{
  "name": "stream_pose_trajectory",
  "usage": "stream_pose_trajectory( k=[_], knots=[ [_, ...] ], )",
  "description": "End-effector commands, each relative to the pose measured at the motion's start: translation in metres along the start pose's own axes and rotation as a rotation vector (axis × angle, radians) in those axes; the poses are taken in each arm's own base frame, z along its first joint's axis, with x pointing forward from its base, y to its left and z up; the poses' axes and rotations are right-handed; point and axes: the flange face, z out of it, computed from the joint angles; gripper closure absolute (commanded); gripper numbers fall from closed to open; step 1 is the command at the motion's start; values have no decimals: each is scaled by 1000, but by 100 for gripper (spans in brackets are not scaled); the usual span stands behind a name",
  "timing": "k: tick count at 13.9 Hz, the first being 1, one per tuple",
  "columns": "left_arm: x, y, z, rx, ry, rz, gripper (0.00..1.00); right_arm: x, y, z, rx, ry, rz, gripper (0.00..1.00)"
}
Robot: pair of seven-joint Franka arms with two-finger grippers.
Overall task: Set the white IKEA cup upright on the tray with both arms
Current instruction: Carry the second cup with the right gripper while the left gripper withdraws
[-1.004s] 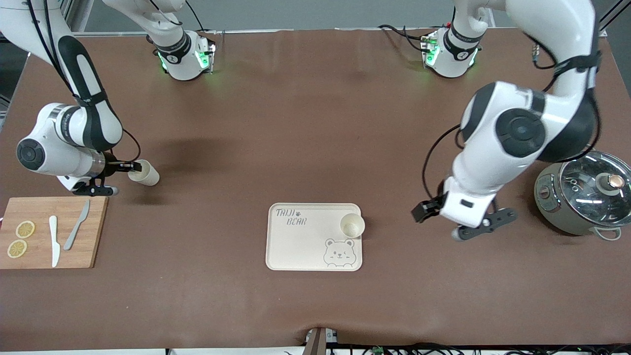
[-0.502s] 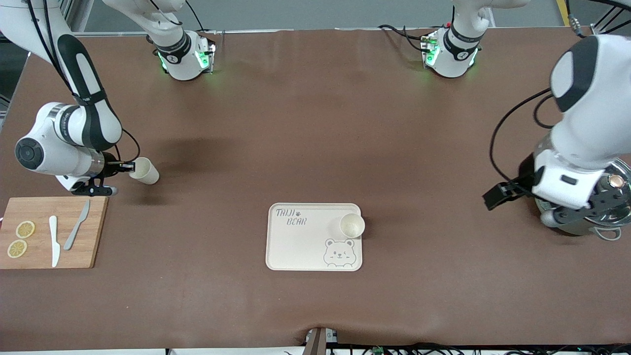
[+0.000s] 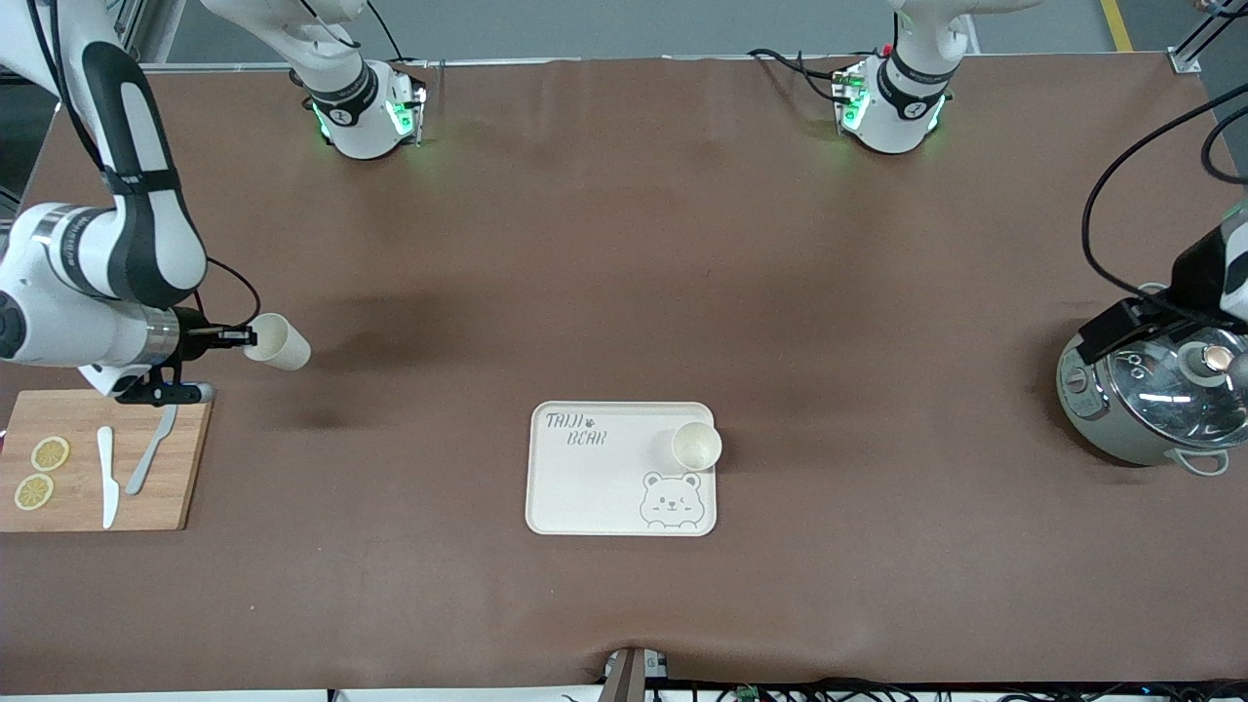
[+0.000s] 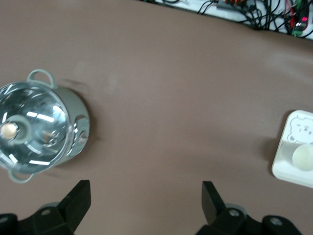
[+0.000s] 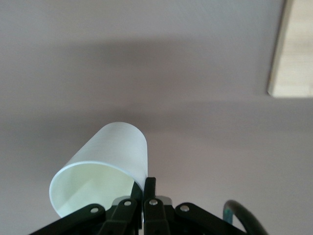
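A white cup is held by its rim in the right gripper, tilted on its side with the mouth toward the gripper and the base pointing toward the table's middle. It hangs above bare brown table at the right arm's end, near the wooden cutting board. In the right wrist view the cup shows its open mouth and pale interior, and the fingers are pressed together on the rim wall, one inside and one outside.

A second white cup stands upright on the cream tray, in the corner toward the left arm's end, just above the grey bear drawing. The tray lies at mid-table, well apart from the held cup. The left wrist view shows the same tray corner with the cup on it.

The cutting board carries two lemon slices, a white knife and a grey knife.

The left gripper is over the table beside the grey pot with a glass lid at the left arm's end. Its fingers are spread wide and hold nothing. In the front view its black fingers and a bit of the white arm show at the frame edge above the pot.
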Motion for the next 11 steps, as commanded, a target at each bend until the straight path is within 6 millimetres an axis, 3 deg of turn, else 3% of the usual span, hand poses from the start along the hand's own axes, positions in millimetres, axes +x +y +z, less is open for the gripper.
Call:
stream_pose_trajectory(
  k=[1,4,6,9,11],
  knots=[
    [-22,-9,-18,33,-28,40,0,31,-59,-24,9,32,84,100],
    [-39,-24,-42,37,-32,32,0,78,-144,-14,51,53,237,100],
    [-49,-30,-54,35,-37,59,0,100,-187,2,142,11,402,100],
    [-59,-35,-59,35,-37,59,0,109,-271,23,170,-7,555,100],
    [-65,-35,-61,36,-39,60,0,116,-311,36,189,-16,650,100]
  ],
)
